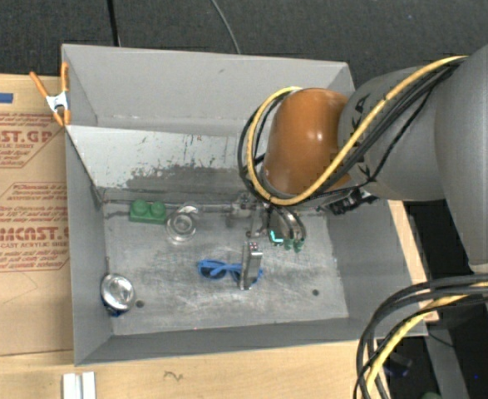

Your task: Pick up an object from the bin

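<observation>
My gripper (249, 274) hangs low in the middle of the bin, below the arm's wrist. Its tip is at the right end of a small blue object (216, 268) that looks like twisted plastic and lies flat on the bin floor. The tip seems to touch or overlap that end. Whether the blue object is gripped is hidden from this angle.
A green block (148, 212) lies by the back wall at the left. A clear round cup (182, 223) sits just to its right. A small can with a blue base (116, 293) rests in the front left corner. The arm covers the bin's back right.
</observation>
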